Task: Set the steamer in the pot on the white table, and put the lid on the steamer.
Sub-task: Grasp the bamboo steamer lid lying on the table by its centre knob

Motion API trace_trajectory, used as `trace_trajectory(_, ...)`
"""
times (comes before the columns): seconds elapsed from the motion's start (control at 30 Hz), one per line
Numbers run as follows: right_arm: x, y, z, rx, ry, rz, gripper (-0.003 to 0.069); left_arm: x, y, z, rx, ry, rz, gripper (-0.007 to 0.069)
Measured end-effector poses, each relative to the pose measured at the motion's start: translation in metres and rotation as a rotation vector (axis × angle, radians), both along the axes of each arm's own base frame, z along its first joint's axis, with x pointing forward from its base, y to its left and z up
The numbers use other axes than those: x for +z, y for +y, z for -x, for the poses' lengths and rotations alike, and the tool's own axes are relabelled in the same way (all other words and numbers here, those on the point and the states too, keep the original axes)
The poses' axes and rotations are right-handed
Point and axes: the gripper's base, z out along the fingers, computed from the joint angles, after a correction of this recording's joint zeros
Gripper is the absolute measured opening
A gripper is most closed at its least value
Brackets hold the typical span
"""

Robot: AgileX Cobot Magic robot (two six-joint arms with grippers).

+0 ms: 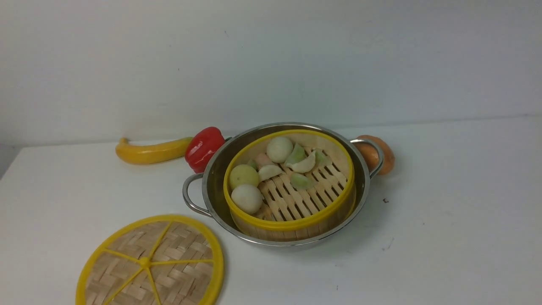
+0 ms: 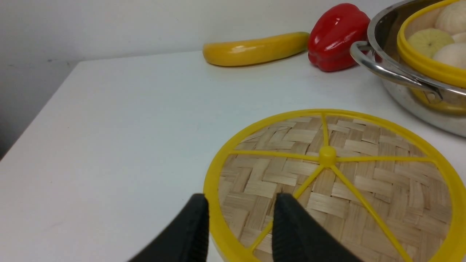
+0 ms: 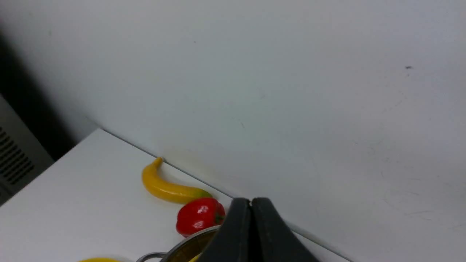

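Lid (image 1: pixel 150 262) flat on counter (image 1: pixel 444 212), near left. Left end effector (image 2: pixel 240 199) fingers (image 2: pixel 193 225) apart, held above the lid. Steamer (image 1: pixel 292 222) in pot (image 1: pixel 296 125), farther right. Right end effector (image 3: pixel 250 202) closed, empty.

Yellow toy banana (image 1: pixel 152 151) and red bell pepper (image 1: pixel 204 148) lie end to side, touching or nearly, along the wall (image 1: pixel 271 63). Both are well ahead of the left gripper (image 2: pixel 240 199), pepper further to its right. Both also lie beyond the right gripper (image 3: pixel 251 202). Orange round item (image 1: pixel 368 156) is partly hidden; its place relative to either gripper is unclear.
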Motion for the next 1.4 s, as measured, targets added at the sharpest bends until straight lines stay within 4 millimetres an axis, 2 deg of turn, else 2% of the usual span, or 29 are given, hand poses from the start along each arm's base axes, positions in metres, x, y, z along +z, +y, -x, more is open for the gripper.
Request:
trace_trajectory(0.2,0.008,-0.004,0.009,-0.003,-0.022,-0.007,0.0008,0.0,0.0,0.0,0.0,0.0,0.0,0.0242)
trace_trajectory(0.57,0.006,-0.007,0.013,-0.011,0.004,0.027,0.0033,0.0,0.0,0.0,0.0,-0.001,0.0,0.0242)
trace_trajectory(0.73,0.035,-0.029,0.063,-0.051,-0.159,-0.029,0.0053,0.0,0.0,0.0,0.0,-0.001,0.0,0.0242)
trace_trajectory(0.77,0.042,-0.036,0.079,-0.063,-0.212,-0.048,0.0057,0.0,0.0,0.0,0.0,-0.001,0.0,0.0242)
trace_trajectory(0.83,0.044,-0.049,0.105,-0.086,-0.303,-0.073,0.0064,0.0,0.0,0.0,0.0,-0.001,0.0,0.0242)
trace_trajectory(0.87,0.034,-0.055,0.118,-0.103,-0.329,-0.081,0.0071,0.0,0.0,0.0,0.0,-0.001,0.0,0.0242)
trace_trajectory(0.93,0.022,-0.062,0.131,-0.117,-0.339,-0.088,0.0076,0.0,0.0,0.0,0.0,-0.001,0.0,0.0242)
trace_trajectory(1.0,-0.002,-0.073,0.148,-0.149,-0.326,-0.095,0.0081,0.0,0.0,0.0,0.0,-0.001,0.0,0.0242)
trace_trajectory(1.07,-0.035,-0.085,0.157,-0.208,-0.286,-0.105,0.009,0.0,0.0,0.0,0.0,-0.001,0.0,0.0242)
trace_trajectory(1.1,-0.045,-0.088,0.159,-0.224,-0.278,-0.113,0.0092,0.0,0.0,0.0,0.0,-0.001,0.0,0.0242)
trace_trajectory(1.2,-0.097,-0.109,0.167,-0.37,-0.243,-0.186,0.0106,0.0,0.0,0.0,0.0,-0.001,0.0,0.0242)
trace_trajectory(1.27,-0.113,-0.116,0.174,-0.419,-0.243,-0.219,0.0111,0.0,0.0,0.0,0.0,-0.001,0.0,0.0242)
trace_trajectory(1.37,-0.148,-0.127,0.199,-0.507,-0.309,-0.284,0.0127,0.0,0.0,0.0,0.0,-0.001,0.0,0.0242)
trace_trajectory(1.4,-0.149,-0.128,0.2,-0.51,-0.32,-0.286,0.0127,0.0,0.0,0.0,0.0,-0.001,0.0,0.0242)
